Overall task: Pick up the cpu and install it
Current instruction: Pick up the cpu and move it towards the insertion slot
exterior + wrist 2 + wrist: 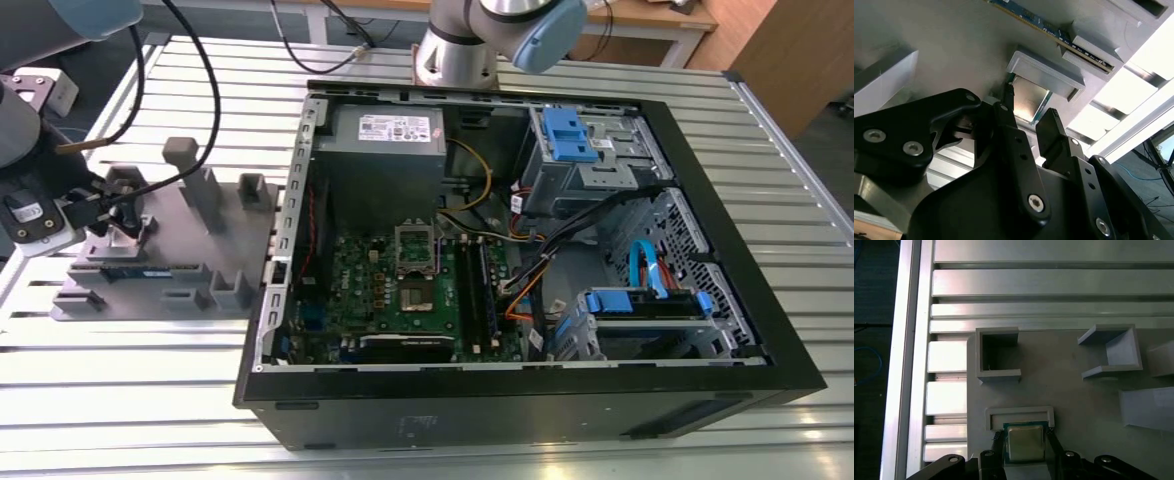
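Two fingers of the hand were closed narrowly on the cpu, one against each of two opposite edges; in both wrist views the chip sat between the black tips. It lay flat on the grey tray, shiny silver top facing up, thin green rim showing around it; being nearly square, it had no clear long axis; its sides ran square with the tray's walls; one free edge lay just beside a low raised frame of the tray, the opposite edge toward the wrist. In the second wrist view the hand gripped the cpu below a long memory stick held on edge in the tray. In the exterior view the hand hung over the tray at the view's left, on the ribbed metal surface; the open computer case lay well apart from it to the right.
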